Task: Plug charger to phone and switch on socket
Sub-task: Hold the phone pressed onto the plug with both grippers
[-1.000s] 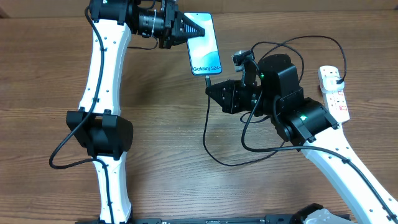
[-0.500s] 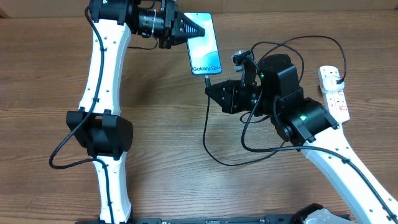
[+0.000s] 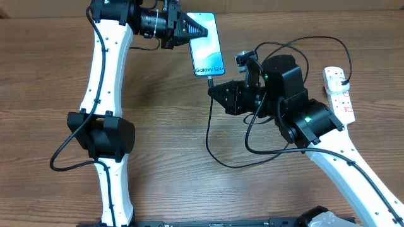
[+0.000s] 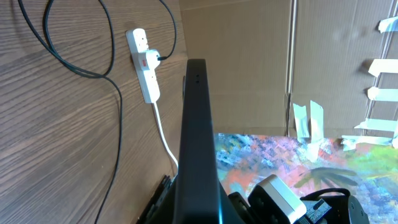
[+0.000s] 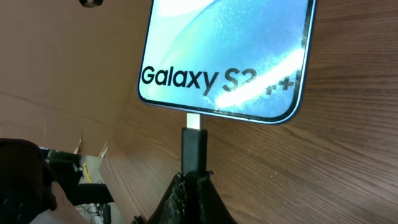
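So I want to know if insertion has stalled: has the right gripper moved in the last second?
No. Overhead, the right gripper keeps its place relative to the socket, just below the phone.

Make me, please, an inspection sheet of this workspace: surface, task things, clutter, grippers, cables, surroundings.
Surface: brown wood-grain table.
Job's things: phone with its screen lit and facing up; connector at its bottom port, metal tip partly visible; socket near the right edge, with a white plug in it.
Clutter: nothing seen.
Grippers: left gripper shut on the phone's side; right gripper shut on the connector.
Cables: black charger cable loops over the table; white cord leaves the socket.
Surroundings: cardboard wall with tape strips; colourful painted sheet.
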Robot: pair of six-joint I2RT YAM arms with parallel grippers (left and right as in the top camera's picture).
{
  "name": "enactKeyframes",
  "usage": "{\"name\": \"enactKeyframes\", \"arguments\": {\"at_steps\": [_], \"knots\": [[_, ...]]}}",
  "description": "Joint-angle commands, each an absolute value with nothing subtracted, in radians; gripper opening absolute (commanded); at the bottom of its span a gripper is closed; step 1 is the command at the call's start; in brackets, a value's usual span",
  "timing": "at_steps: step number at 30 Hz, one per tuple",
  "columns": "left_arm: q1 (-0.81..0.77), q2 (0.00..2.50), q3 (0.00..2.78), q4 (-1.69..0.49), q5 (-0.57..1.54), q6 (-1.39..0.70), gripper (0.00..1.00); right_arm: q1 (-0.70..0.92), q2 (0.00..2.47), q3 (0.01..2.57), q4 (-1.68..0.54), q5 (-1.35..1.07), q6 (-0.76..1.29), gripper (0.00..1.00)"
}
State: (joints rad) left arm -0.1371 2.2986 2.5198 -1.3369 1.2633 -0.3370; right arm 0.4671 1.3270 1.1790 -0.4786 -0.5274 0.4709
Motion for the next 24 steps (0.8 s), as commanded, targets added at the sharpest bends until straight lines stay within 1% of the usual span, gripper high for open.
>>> {"name": "enactKeyframes", "arguments": {"at_steps": [1, 24], "knots": [[-0.138, 2.296, 2.532, -1.335, 1.299, -0.314, 0.04, 0.470, 1.326, 1.177, -0.461, -0.524, 0.475, 0.04], [-0.138, 2.296, 2.532, -1.361, 1.302, -0.314, 0.04, 0.469, 1.326, 1.177, -0.462, -0.517, 0.475, 0.04]]}}
